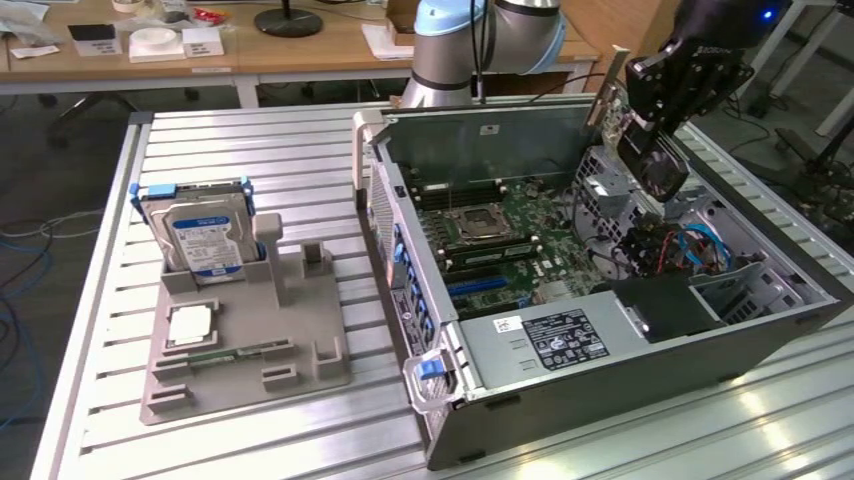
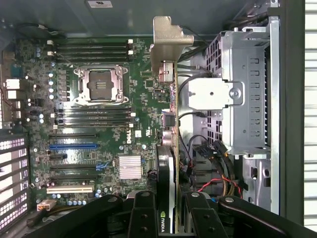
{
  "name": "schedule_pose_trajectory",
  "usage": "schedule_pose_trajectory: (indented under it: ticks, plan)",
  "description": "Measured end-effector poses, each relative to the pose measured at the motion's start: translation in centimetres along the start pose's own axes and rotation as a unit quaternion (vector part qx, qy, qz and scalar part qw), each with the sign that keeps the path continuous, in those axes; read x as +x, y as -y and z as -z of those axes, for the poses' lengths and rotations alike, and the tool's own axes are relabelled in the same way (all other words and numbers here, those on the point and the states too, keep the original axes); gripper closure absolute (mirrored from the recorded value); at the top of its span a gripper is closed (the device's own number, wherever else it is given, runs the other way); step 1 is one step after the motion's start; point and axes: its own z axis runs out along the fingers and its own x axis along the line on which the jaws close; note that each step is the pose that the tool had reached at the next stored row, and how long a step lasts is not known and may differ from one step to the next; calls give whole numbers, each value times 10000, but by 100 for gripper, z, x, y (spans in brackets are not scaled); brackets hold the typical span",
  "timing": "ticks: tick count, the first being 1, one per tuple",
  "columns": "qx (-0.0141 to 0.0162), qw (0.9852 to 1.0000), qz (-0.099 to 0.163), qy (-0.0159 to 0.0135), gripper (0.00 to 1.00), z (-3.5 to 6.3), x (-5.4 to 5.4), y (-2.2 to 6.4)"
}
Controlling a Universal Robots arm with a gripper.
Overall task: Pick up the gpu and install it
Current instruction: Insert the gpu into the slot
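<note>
– Black metal gripper (image 1: 663, 118) in the upper right of the exterior view: what is it doing?
– Pinching the gpu (image 1: 658, 160), a thin flat card with a dark fan face and a silver metal bracket (image 1: 614, 90) at its upper end. The card hangs tilted over the right-hand part of the open dark grey computer case (image 1: 641, 350), clear of the green motherboard (image 1: 501, 235).
– And the lower left?
– A grey plastic holder (image 1: 267, 355) lies on the ribbed aluminium table (image 1: 240, 140). A boxy silver hard drive with a blue-white label (image 1: 203, 240) stands upright in it.
– And from the wrist?
– The gpu (image 2: 167, 168) shows edge-on, clamped between the two black fingers (image 2: 143, 213) of the gripper (image 2: 171, 220). Its bracket (image 2: 166, 37) is at the end farthest from the fingers. Behind the card, the motherboard (image 2: 99, 114) lies to one side and a silver perforated drive cage (image 2: 247, 99) to the other.
</note>
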Motion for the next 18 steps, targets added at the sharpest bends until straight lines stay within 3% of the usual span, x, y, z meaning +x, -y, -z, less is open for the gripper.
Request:
schedule_pose_trajectory:
  ticks: [6,10,13,18]
  plan:
    - [-9,9993,365,-19,73,-4,1,0]
    - [-16,9977,673,-35,73,-6,1,0]
    - [-22,9956,934,-48,73,-7,1,0]
    - [-33,9904,1379,-71,73,-8,1,0]
